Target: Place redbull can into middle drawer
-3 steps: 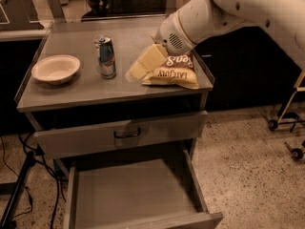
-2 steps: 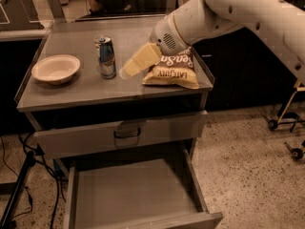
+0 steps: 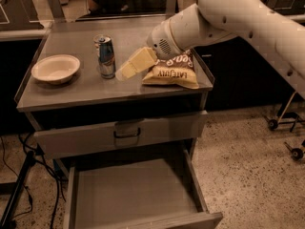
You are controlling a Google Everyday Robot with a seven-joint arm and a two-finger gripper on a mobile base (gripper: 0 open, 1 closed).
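The redbull can stands upright on the grey cabinet top, left of centre. My gripper reaches in from the right on a white arm, its pale tip just right of the can and close to it. The middle drawer is pulled out below, with a flat bare floor and low side walls.
A white bowl sits left of the can. A chip bag lies on the top just under my arm. The upper drawer with a bar handle is nearly closed. Cables hang at the lower left. Speckled floor lies to the right.
My gripper has moved left across the cabinet top, from over the chip bag to just beside the can. The can, bowl and drawers have not moved.
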